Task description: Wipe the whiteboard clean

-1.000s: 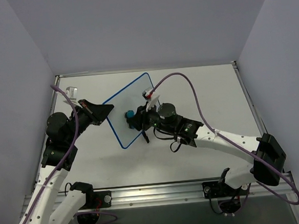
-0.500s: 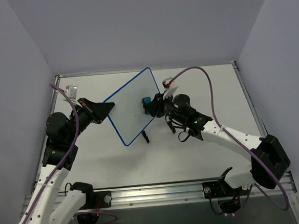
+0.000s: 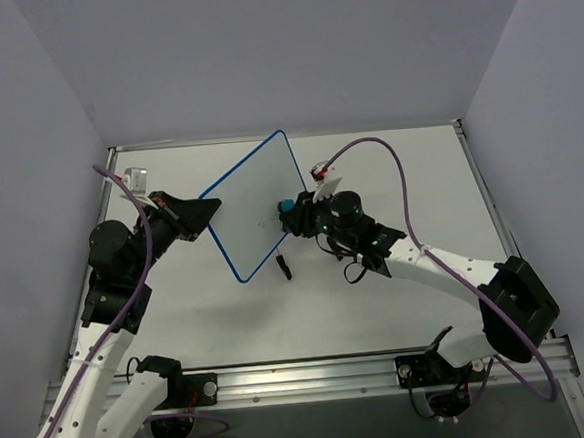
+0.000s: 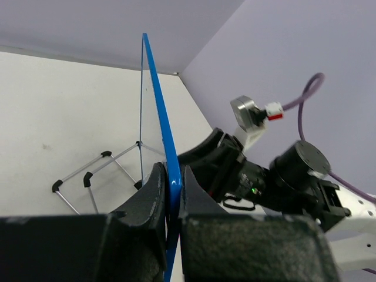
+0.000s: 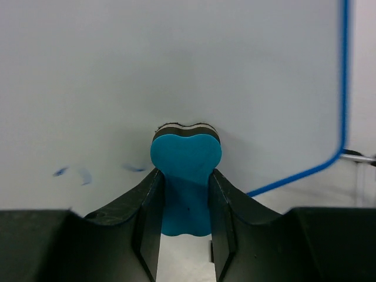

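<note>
Above the tabletop, left of centre, the whiteboard stands tilted between two grippers.
The left gripper is clamped on the board's blue frame at its left edge. The right gripper pinches a blue eraser, whose dark pad touches the white face. Faint blue marks lie just left of it.

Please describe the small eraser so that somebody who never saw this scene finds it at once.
Start from the blue-framed whiteboard held tilted over the middle of the table. Near its right edge the right tool grips a small eraser against the white face. It is the only turquoise block, tipped with a dark layer.
</note>
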Tool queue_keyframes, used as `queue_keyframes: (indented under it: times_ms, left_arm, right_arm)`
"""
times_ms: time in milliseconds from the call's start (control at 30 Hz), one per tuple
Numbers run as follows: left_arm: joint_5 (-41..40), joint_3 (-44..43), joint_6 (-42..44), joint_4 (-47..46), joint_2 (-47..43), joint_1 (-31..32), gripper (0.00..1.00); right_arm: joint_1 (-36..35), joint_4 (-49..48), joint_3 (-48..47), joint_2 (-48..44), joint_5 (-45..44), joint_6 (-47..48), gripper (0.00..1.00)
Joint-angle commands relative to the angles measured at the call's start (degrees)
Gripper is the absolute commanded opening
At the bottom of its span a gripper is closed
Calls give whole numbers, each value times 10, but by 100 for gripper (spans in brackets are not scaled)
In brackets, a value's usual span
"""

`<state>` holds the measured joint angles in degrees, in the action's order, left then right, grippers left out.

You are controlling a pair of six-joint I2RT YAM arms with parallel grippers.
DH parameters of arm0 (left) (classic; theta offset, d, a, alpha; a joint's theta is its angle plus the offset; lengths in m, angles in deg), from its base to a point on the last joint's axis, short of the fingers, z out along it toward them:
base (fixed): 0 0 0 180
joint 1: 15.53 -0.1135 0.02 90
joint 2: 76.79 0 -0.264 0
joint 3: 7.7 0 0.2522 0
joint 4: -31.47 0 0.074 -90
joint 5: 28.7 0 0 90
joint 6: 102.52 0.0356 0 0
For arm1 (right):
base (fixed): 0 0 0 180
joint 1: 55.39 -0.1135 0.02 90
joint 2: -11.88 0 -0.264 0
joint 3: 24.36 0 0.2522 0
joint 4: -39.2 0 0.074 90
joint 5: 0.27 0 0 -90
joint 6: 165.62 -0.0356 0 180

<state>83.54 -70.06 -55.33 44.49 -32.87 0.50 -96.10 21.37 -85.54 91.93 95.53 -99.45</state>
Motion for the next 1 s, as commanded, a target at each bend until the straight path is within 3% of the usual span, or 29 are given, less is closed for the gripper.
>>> queue_keyframes:
  times_ms: [0,167,367,467,733,867,967]
  left_arm:
    - [120,-28,-141,-172,-20,26,2]
    - [105,-22,-152,-183,-13,26,2]
    - [107,-19,-161,-190,-13,25,2]
    - [109,-18,-166,-192,-15,25,2]
    - [117,-32,-159,-169,-25,26,2]
    - [113,-29,-155,-161,-31,26,2]
    - [105,-26,-156,-161,-29,26,2]
  right_arm:
    - [-93,-14,-36,-14,13,0,0]
    - [-192,-29,-62,-17,2,2,0]
    - [-191,4,-69,-29,-23,22,0]
    - [-149,19,-62,-27,-27,20,0]
    - [74,47,-17,-19,-3,12,0]
    - [93,53,-22,-29,27,24,0]
    - [62,44,-26,-37,50,30,0]
